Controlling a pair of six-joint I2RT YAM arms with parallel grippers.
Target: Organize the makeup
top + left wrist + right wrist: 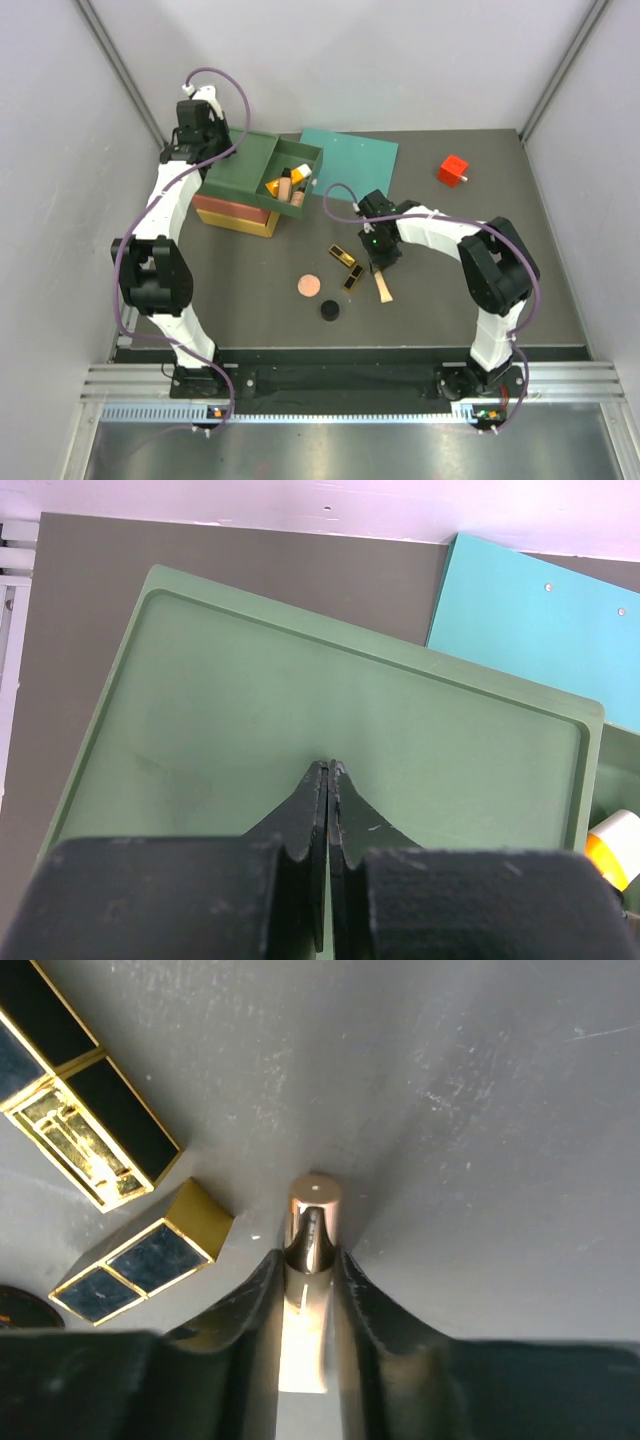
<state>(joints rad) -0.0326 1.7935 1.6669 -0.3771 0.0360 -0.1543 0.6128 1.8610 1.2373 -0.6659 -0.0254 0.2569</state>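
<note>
My right gripper point(380, 264) is shut on a beige tube point(384, 289) with a shiny cap point(313, 1222), low over the table; its fingers press both sides in the right wrist view. Two black-and-gold cases point(342, 256) point(353, 277) lie just left of it and also show in the right wrist view point(85, 1125) point(145, 1255). A pink disc point(309, 286) and a small black jar point(330, 311) lie nearer the front. An orange tube point(275, 185) and a brown tube point(290, 188) lie in the green box's open bin point(312, 158). My left gripper point(330, 766) is shut and empty above the green lid point(300, 690).
The green box sits on a red and yellow block point(235, 215) at the back left. A teal mat point(352, 155) lies right of it, also in the left wrist view point(540, 620). A red cube point(453, 171) stands at the back right. White walls close in the table.
</note>
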